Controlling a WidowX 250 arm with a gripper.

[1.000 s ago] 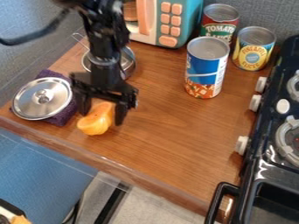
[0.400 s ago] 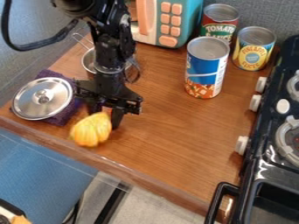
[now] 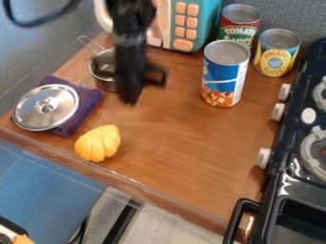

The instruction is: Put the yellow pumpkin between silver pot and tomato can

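Over the wooden counter (image 3: pixel 185 143), the black arm (image 3: pixel 129 40) is hanging with its claw (image 3: pixel 144 92) blurred, and whether that claw is gaping or closed I cannot tell. The tomato can (image 3: pixel 239 31) is standing well off to the upper right and the silver pot (image 3: pixel 104 85) is sitting just left of the claw, while the yellow pumpkin (image 3: pixel 98 143) is lying on the counter near its front edge, apart from the claw, below and left of it in view, its long axis seemingly slanting up to the right.

Metal lid (image 3: pixel 58 116) rests on purple cloth (image 3: pixel 90 101). Blue-labelled can (image 3: pixel 223 72) stands near yellow-labelled can (image 3: pixel 276 58). Teal-and-pink toy microwave (image 3: pixel 202 24) is upright; black stove (image 3: pixel 294 125) occupies right side.
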